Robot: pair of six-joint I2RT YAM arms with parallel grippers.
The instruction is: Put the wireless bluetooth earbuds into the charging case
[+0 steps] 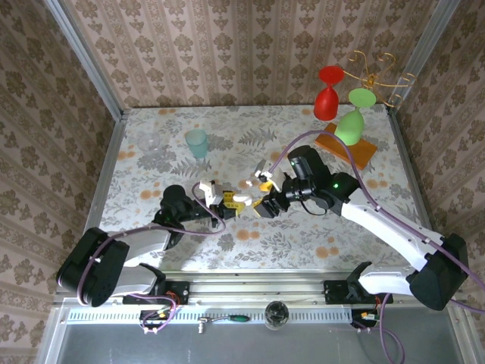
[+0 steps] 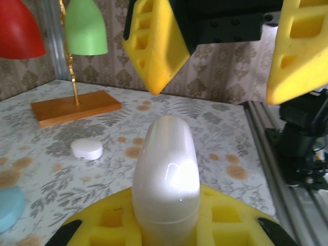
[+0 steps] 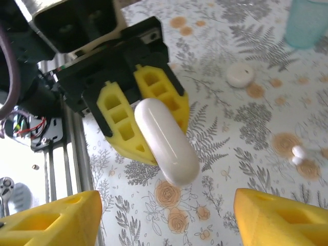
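A white pebble-like charging case (image 2: 166, 174) stands closed between the yellow pads of my left gripper (image 2: 166, 221), which is shut on its lower end. From above, the case (image 1: 241, 201) sticks out to the right of the left gripper (image 1: 229, 199) at mid-table. My right gripper (image 1: 264, 196) faces it, open, its yellow fingers (image 2: 154, 46) spread wide on either side of the case's free end without touching. In the right wrist view the case (image 3: 166, 143) slants toward my open right gripper (image 3: 166, 220). Two tiny white earbuds (image 3: 298, 154) lie on the table to the right.
A white round puck (image 2: 86, 148) lies on the tablecloth beyond the case. A teal cup (image 1: 197, 142) stands at the back. Red (image 1: 328, 95) and green (image 1: 353, 121) glasses hang over a wooden base (image 1: 347, 145) at the back right. A metal rail (image 2: 261, 148) borders the near table edge.
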